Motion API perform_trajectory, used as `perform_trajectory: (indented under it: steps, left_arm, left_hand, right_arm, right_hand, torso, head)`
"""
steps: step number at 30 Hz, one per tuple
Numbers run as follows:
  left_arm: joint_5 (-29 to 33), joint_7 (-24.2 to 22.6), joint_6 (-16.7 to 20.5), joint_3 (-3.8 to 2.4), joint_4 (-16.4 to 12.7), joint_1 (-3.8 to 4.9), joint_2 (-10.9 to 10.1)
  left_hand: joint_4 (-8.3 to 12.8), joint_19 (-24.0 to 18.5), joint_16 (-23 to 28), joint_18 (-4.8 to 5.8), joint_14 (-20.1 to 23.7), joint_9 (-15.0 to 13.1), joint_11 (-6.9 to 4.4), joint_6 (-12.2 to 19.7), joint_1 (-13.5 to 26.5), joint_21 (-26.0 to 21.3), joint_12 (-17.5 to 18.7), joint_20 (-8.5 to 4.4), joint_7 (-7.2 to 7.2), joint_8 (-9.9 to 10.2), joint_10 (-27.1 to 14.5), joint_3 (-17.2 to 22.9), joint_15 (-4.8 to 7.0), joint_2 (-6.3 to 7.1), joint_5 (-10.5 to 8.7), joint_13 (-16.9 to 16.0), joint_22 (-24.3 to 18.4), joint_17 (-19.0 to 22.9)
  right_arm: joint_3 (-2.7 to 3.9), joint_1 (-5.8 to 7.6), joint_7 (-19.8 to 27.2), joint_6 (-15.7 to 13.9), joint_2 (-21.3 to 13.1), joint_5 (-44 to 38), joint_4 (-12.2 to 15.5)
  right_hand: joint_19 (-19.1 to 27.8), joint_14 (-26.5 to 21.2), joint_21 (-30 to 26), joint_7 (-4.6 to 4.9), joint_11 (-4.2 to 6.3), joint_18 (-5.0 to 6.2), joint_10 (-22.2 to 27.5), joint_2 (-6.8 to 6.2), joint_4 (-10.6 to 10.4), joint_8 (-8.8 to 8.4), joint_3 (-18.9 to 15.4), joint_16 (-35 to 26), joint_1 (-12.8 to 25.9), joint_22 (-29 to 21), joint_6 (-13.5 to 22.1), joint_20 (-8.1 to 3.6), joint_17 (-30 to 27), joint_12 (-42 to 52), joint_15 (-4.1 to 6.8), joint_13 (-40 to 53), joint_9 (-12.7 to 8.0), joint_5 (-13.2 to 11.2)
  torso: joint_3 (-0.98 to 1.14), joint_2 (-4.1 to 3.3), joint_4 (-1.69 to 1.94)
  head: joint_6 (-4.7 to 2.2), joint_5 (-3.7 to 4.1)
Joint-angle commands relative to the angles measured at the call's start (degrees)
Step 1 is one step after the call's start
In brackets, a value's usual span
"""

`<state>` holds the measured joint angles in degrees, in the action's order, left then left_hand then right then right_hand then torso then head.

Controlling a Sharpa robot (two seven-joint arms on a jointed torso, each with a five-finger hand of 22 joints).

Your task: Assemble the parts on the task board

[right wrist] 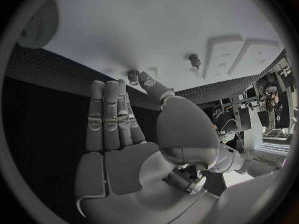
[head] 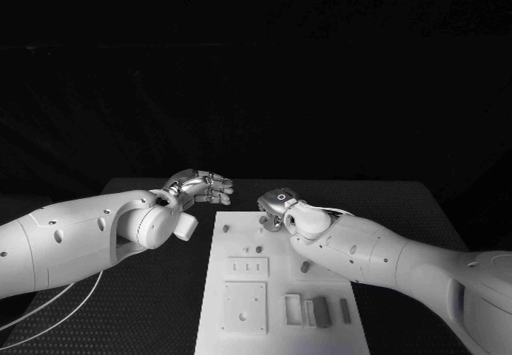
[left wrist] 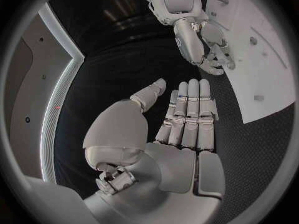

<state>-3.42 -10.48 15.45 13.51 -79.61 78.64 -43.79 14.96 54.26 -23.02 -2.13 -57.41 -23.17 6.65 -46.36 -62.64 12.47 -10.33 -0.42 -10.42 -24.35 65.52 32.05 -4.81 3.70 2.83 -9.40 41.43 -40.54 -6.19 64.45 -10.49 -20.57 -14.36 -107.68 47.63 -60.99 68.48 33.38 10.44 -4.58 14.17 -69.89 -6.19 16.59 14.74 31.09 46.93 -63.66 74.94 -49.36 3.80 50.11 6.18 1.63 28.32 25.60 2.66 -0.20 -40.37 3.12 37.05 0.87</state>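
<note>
Head view: task board lies mid-surface, grey parts grouped at its near end. Left hand hovers off board's far-left corner, right hand over board's far end. No readable writing anywhere.

Left wrist view: left hand, fingers straight, together, holding nothing; right hand at board edge.

Right wrist view: right hand fingers extended, empty; two small pegs stand on board.

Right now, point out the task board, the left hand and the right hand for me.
task board (head: pixel 280 336): head view, bare white surface by its near edge.
left hand (left wrist: pixel 187 119): left wrist view, middle of the straight, empty fingers.
right hand (right wrist: pixel 115 117): right wrist view, middle of the fingers, near the board's edge.
</note>
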Motion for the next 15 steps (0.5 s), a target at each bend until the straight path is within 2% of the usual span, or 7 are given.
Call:
perform_trajectory:
  steps: [1,5,8,9,10,15]
  left_arm:
    - [-0.19,-0.47,-0.73,-0.07,-0.11,0.10,0.10]
    - [-0.19,-0.49,-0.72,-0.07,-0.19,0.10,0.03]
    - [-0.19,-0.54,-0.69,-0.07,-0.14,0.10,-0.13]
    - [-0.20,-0.58,-0.63,-0.07,-0.14,0.10,-0.30]
    - [-0.20,-0.59,-0.62,-0.07,-0.15,0.10,-0.42]
    - [-0.25,-0.82,-0.46,-0.08,-0.28,0.19,-1.27]
  left_hand:
    - [-0.25,-0.22,0.27,0.48,-0.05,-0.02,0.43,0.36,0.29,-0.27,0.38,-0.23,-0.23,0.39,-0.16,-0.04,-0.26,0.11,0.06,-0.07,0.09,-0.07]
    - [-0.25,-0.24,0.34,0.48,-0.04,0.00,0.44,0.48,0.27,-0.31,0.43,-0.23,-0.28,0.47,-0.16,-0.03,-0.27,0.12,0.06,-0.08,0.10,-0.12]
    - [-0.25,-0.24,0.37,0.48,-0.04,0.00,0.44,0.53,0.27,-0.32,0.46,-0.22,-0.30,0.50,-0.17,-0.03,-0.27,0.12,0.06,-0.09,0.11,-0.15]
    - [-0.25,-0.24,0.38,0.48,-0.04,0.00,0.45,0.54,0.27,-0.32,0.46,-0.22,-0.31,0.51,-0.17,-0.02,-0.27,0.11,0.06,-0.09,0.11,-0.16]
    - [-0.25,-0.24,0.39,0.48,-0.04,0.01,0.45,0.54,0.26,-0.33,0.47,-0.22,-0.31,0.52,-0.17,-0.02,-0.27,0.11,0.06,-0.09,0.11,-0.16]
    - [-0.24,-0.25,0.41,0.47,-0.04,0.00,0.45,0.55,0.24,-0.34,0.49,-0.22,-0.32,0.52,-0.17,-0.01,-0.27,0.11,0.06,-0.09,0.12,-0.19]
  right_arm:
    - [-0.02,-0.02,-0.06,-0.77,0.03,0.61,-0.01]
    - [-0.02,-0.01,-0.01,-2.27,-0.81,0.90,1.00]
    - [0.02,0.16,0.43,-3.88,-2.93,2.23,3.56]
    - [0.15,0.54,0.94,-4.86,-4.37,3.24,5.53]
    - [0.38,0.80,1.28,-5.21,-5.34,3.78,6.85]
    - [2.90,2.27,4.23,-5.70,-12.13,8.38,15.05]
  right_hand:
    - [0.63,-0.72,0.26,0.13,-0.12,0.83,0.67,-0.82,-0.13,-0.44,0.22,-0.07,0.07,1.23,0.83,0.20,-0.10,-0.53,-0.10,-0.18,-0.16,0.21]
    - [0.79,-0.96,0.29,0.31,-0.37,0.83,1.31,-1.23,-0.28,-0.53,0.19,0.03,0.39,1.24,1.17,0.34,-0.10,-1.08,-0.34,-0.38,-0.26,0.21]
    - [0.76,-0.95,0.37,0.25,-0.37,0.83,1.23,-1.32,-0.34,-0.33,0.25,0.16,0.47,1.25,0.92,0.35,-0.08,-1.12,-0.34,-0.38,-0.21,0.21]
    - [0.69,-0.90,0.44,0.20,-0.33,0.83,1.11,-1.38,-0.35,-0.23,0.31,0.26,0.47,1.26,0.79,0.33,-0.07,-1.11,-0.30,-0.36,-0.19,0.21]
    - [0.57,-0.79,0.55,0.16,-0.27,0.83,0.94,-1.42,-0.36,-0.14,0.37,0.38,0.45,1.28,0.69,0.29,-0.04,-1.07,-0.24,-0.33,-0.17,0.21]
    - [-0.41,0.23,1.58,-0.33,0.44,0.83,-1.21,-1.63,-0.25,0.53,0.48,1.61,0.25,1.38,-0.11,-0.21,0.28,-0.08,0.39,0.47,-0.04,0.21]
  torso:
    - [0.02,-0.02,-0.02]
    - [-0.01,0.00,0.00]
    - [0.02,0.04,-0.04]
    - [0.03,0.10,-0.09]
    - [0.03,0.15,-0.16]
    - [-0.02,0.17,-0.52]
  head:
    - [0.08,-0.01]
    - [0.41,-0.01]
    - [0.49,0.05]
    - [0.55,-0.01]
    - [0.52,-0.06]
    - [0.11,0.03]
